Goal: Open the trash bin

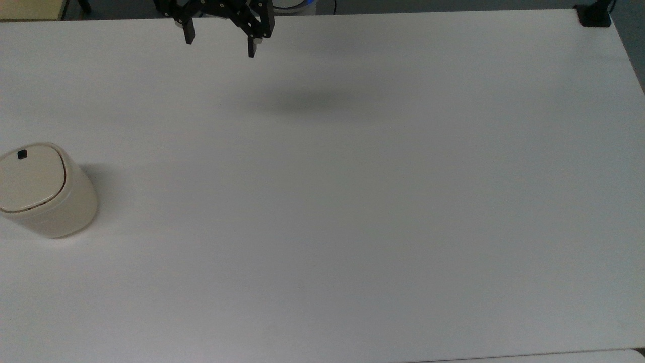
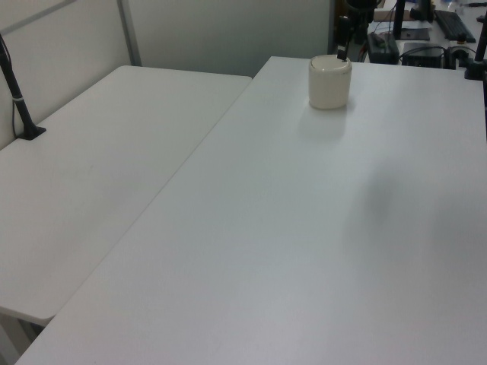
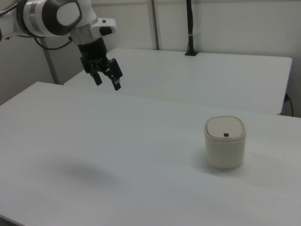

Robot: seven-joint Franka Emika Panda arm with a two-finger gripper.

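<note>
Cream-white plastic forms the small trash bin [image 1: 48,194], a rounded-square cylinder with a flat lid [image 1: 31,177] edged by a thin dark seam and carrying a small black square button [image 1: 21,155]. The lid lies shut and flat. The bin stands upright on the wide white bench [image 1: 352,212], at the top view's left edge; in the right view it sits toward the right view's right [image 3: 225,142], and in the left view it stands at the far end of the bench [image 2: 329,81]. The black two-finger pincer [image 1: 219,46] hangs in the air at the top view's upper edge, well apart from the bin, its two fingers spread wide and holding nothing. In the right view the pincer [image 3: 107,82] points down from the white and grey arm [image 3: 51,16] at the right view's upper left, above the bench's far edge, and a soft shadow [image 3: 82,170] lies on the bench surface below. A second white bench [image 3: 202,75] stands beside the first, with a black pole [image 3: 189,28] clamped at its far side.
</note>
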